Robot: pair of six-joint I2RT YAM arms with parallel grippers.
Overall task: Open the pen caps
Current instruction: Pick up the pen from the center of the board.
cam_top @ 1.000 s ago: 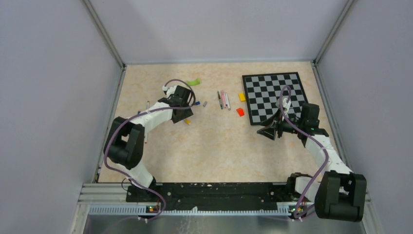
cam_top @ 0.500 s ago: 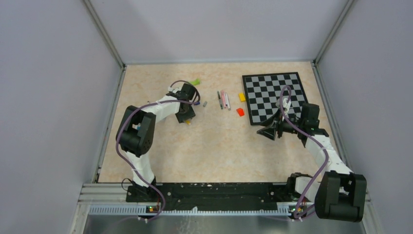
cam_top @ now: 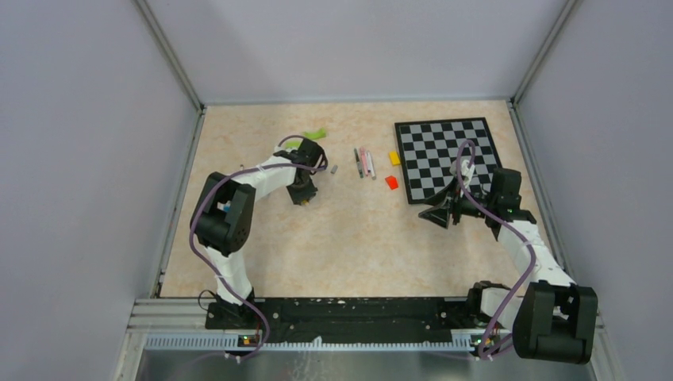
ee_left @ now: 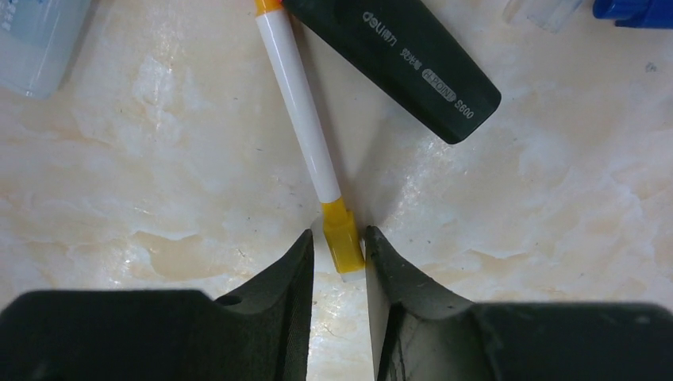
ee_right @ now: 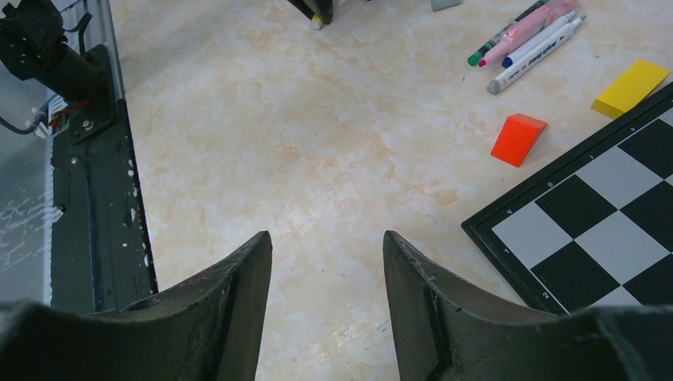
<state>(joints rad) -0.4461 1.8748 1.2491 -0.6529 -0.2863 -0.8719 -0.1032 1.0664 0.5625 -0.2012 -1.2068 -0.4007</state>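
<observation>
**Left wrist view:** the left gripper (ee_left: 338, 240) has its black jaws narrowly apart, straddling the small yellow plastic cap (ee_left: 343, 238) on the near end of a thin white-barrelled pen (ee_left: 300, 103). One finger lies at the cap's side, while a sliver of marbled beige tabletop (ee_left: 159, 182) shows between the cap and the other finger, so no clamp is evident. The barrel runs away from the fingertips, with a black wedge-shaped highlighter (ee_left: 397, 59) just beside its far part.

**Right wrist view:** the right gripper (ee_right: 327, 246) hovers with jaws apart and nothing between them, and a cluster of slim markers (ee_right: 528, 40) lies well ahead of it, beyond an orange wedge block (ee_right: 517, 138).
</observation>
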